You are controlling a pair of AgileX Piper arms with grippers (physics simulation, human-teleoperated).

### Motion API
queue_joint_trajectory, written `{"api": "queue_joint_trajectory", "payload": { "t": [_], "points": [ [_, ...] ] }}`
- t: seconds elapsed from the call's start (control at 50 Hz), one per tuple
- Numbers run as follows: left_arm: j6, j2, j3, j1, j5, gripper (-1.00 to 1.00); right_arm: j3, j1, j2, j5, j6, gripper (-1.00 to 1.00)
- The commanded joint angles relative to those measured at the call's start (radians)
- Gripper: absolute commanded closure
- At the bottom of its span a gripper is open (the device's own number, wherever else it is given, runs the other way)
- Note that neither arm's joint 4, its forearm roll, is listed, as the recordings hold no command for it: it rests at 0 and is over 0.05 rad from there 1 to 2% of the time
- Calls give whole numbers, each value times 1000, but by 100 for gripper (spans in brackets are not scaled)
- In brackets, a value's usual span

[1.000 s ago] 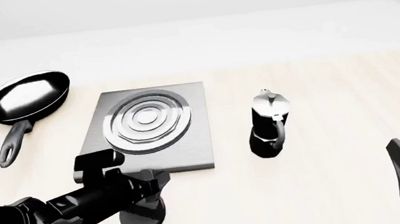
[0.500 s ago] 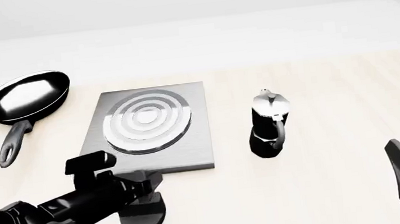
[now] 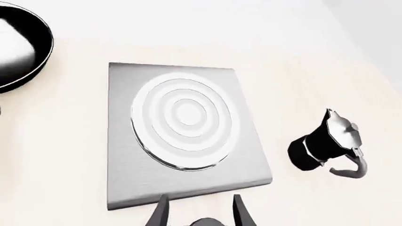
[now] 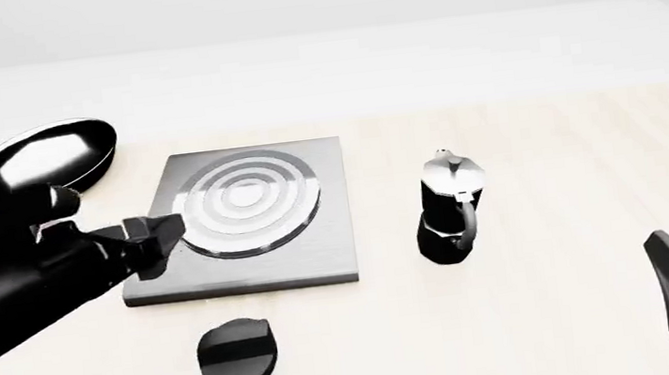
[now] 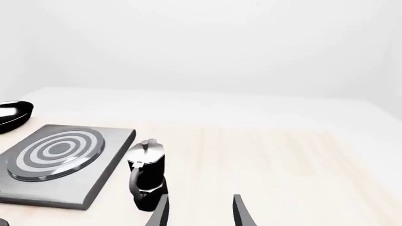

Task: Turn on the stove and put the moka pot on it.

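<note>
Pale wood tabletop, plain white room behind. Grey stove lies flat mid-left, nothing on its rings; its black knob sits apart on the near side. Moka pot upright just right of the stove, not touching. Frying pan far left, empty. Left pincer hangs above the stove's near-left edge, fingers apart, holding nothing. Right pincer low at near right, open, empty.
</note>
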Motion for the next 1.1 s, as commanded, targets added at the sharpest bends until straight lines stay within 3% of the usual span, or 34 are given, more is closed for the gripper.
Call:
{"api": "queue_joint_trajectory", "payload": {
  "t": [0.02,0.12,0.28,0.34,0.4,0.46,0.5,0.56,0.84,0.88,1.1],
  "points": [
    [189,-311,-139,123,207,-100,-8,7,0,-1,-7,-100],
    [267,-437,-130,177,216,-100,-16,8,0,4,-8,-100],
    [442,-710,-27,259,197,-100,-8,8,0,-4,-5,-100],
    [468,-772,4,271,195,-100,-6,8,0,-7,-4,-100],
    [422,-830,38,276,206,-100,-6,10,0,-12,-1,-100],
    [469,-976,87,298,215,-100,-5,13,0,-14,0,-100],
    [512,-985,120,287,183,-100,-5,14,0,-15,2,-100],
    [488,-985,167,308,163,-100,-4,14,0,-17,4,-100],
    [533,-986,406,373,-66,-100,0,22,0,-38,-11,-100],
    [505,-986,427,398,-64,-100,-2,31,0,-48,-26,-100],
    [504,-986,441,413,-51,-100,-39,94,5,-18,-56,-100]
  ]
}}
